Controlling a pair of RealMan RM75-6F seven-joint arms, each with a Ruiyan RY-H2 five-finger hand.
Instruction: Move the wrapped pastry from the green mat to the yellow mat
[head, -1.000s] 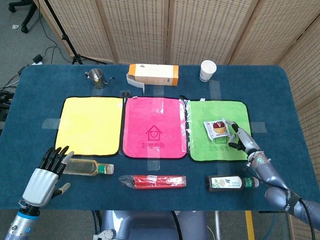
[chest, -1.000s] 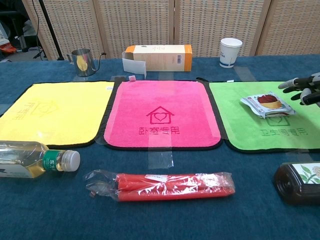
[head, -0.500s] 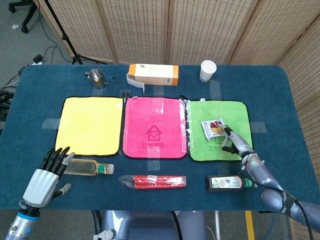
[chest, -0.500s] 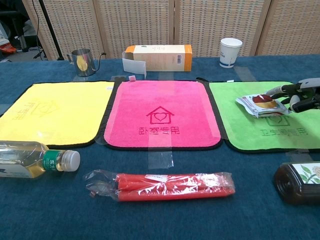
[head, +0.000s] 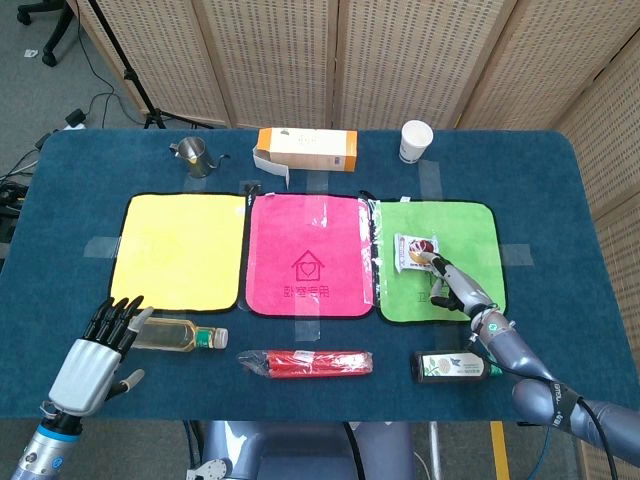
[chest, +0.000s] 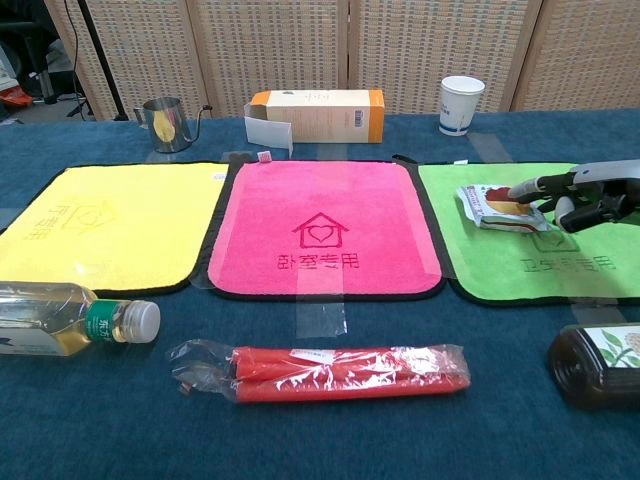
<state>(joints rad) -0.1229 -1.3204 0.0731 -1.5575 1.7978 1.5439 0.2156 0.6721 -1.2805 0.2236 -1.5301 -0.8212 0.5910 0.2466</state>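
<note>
The wrapped pastry (head: 415, 249) (chest: 495, 203) lies at the left part of the green mat (head: 470, 225) (chest: 520, 270), its right edge slightly raised. My right hand (head: 452, 287) (chest: 585, 195) reaches in from the right and presses on that right edge, one finger on top and the thumb by the wrapper. The yellow mat (head: 180, 250) (chest: 110, 220) is bare at the far left, beyond the pink mat (head: 310, 255). My left hand (head: 95, 350) hovers open, fingers spread, at the table's front left, just left of a clear oil bottle (head: 180, 335) (chest: 60, 318).
A dark bottle (head: 450, 366) (chest: 600, 365) lies just in front of my right arm. A red wrapped pack (head: 305, 362) (chest: 320, 372) lies in front of the pink mat. At the back stand a steel pitcher (head: 195, 156), an orange box (head: 305, 149) and a paper cup (head: 416, 140).
My right hand closed in on the pastry from the right and has moved left with it across the green mat. The left hand barely shifted.
</note>
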